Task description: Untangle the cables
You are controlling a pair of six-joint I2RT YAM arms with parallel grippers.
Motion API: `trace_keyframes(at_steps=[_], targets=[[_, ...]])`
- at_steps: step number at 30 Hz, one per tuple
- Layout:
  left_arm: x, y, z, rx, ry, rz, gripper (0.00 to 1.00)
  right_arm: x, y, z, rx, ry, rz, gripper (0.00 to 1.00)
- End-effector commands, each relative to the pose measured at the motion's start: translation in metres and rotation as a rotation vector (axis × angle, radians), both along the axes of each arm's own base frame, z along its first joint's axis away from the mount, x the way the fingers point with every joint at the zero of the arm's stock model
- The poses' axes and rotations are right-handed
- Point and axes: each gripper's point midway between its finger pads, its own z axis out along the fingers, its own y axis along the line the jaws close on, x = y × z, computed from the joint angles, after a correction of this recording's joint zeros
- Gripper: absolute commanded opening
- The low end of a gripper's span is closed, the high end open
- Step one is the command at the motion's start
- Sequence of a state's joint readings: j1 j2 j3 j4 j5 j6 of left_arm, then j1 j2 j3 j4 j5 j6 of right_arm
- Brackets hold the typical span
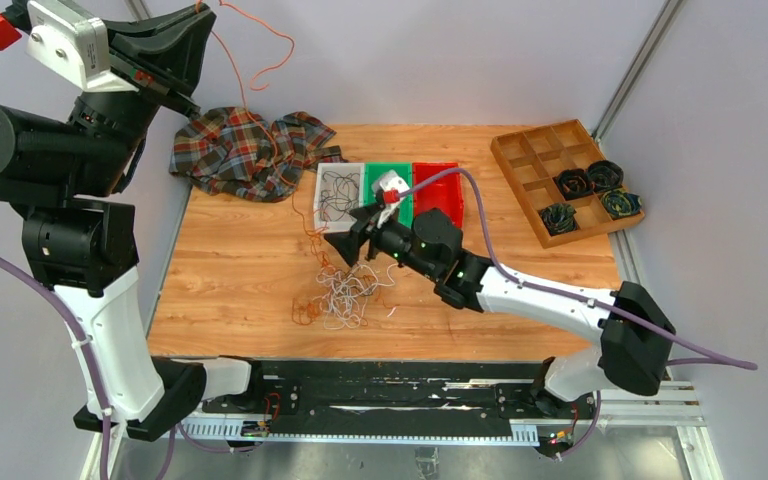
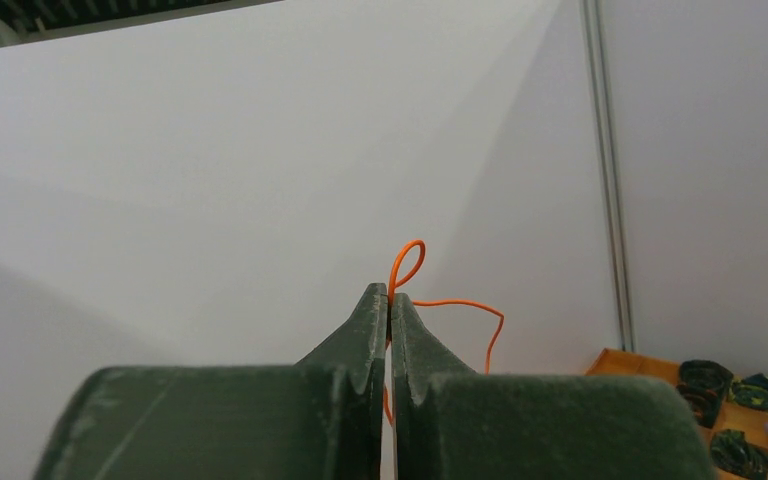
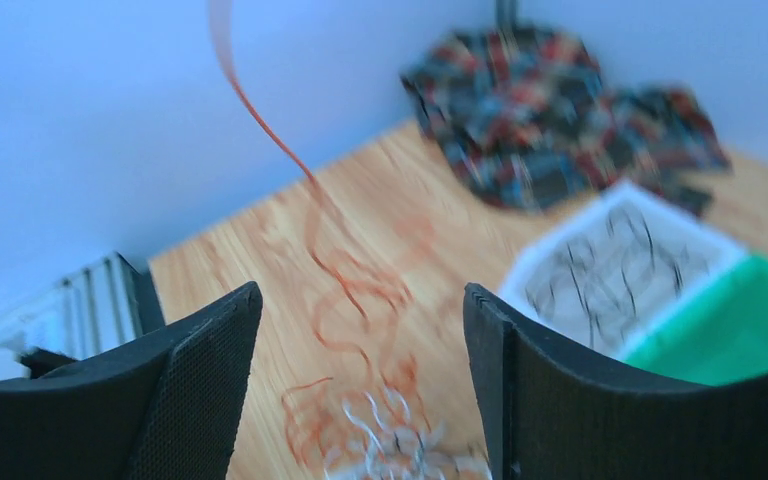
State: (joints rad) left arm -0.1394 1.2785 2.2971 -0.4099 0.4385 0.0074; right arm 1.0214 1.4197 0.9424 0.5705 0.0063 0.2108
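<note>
Wooden table (image 1: 230, 270) carries the cables (image 1: 345, 292) as a loose white and orange bunch near its front middle. One orange strand (image 2: 407, 262) rises from it to the left gripper (image 2: 390, 300), which is pinched tight on it, high at the far left. The right gripper (image 3: 362, 292) hovers beside the bunch, spread wide and empty. Behind sit a white bin (image 1: 322, 205) of black strands (image 1: 338, 192) and a plaid cloth (image 1: 245, 150).

Three bins (image 1: 438, 196), four coils (image 1: 558, 217), one cloth (image 1: 250, 150)

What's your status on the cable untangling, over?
Left gripper shut on orange cable, raised high. Right gripper open, well above the table near the cable bunch. Orange cable runs down into that bunch, crossing the plaid cloth.
</note>
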Motion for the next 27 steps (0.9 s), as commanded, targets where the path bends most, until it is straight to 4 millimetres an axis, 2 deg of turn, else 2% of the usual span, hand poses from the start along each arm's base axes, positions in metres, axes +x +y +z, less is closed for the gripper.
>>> trace_keyframes(at_steps=[1, 5, 8, 14, 16, 18, 22, 27], targets=[[-0.013, -0.008, 0.0, 0.022, -0.015, -0.053, 0.01, -0.021, 0.037, 0.052, 0.029, -0.171, 0.18, 0.74], [-0.017, -0.01, -0.001, 0.024, -0.013, -0.067, 0.01, -0.012, 0.057, 0.059, 0.028, -0.194, 0.193, 0.74], [-0.018, -0.01, -0.001, 0.027, -0.014, -0.068, 0.01, -0.012, 0.075, 0.056, 0.032, -0.176, 0.242, 0.72], [-0.022, -0.008, 0.002, 0.024, -0.033, -0.058, 0.01, 0.004, 0.104, 0.026, 0.018, -0.048, 0.264, 0.64], [-0.026, -0.005, 0.006, 0.023, -0.053, -0.044, 0.01, 0.012, 0.112, 0.003, -0.004, 0.036, 0.274, 0.54], [-0.027, 0.002, 0.012, 0.008, -0.076, -0.005, 0.01, 0.02, 0.112, -0.025, -0.025, 0.085, 0.252, 0.49], [-0.03, 0.028, 0.031, -0.039, -0.158, 0.148, 0.0, 0.025, 0.094, -0.069, -0.042, 0.129, 0.162, 0.48], [-0.048, 0.052, 0.062, -0.104, -0.297, 0.262, 0.01, 0.02, 0.067, -0.131, -0.089, 0.222, 0.078, 0.49]])
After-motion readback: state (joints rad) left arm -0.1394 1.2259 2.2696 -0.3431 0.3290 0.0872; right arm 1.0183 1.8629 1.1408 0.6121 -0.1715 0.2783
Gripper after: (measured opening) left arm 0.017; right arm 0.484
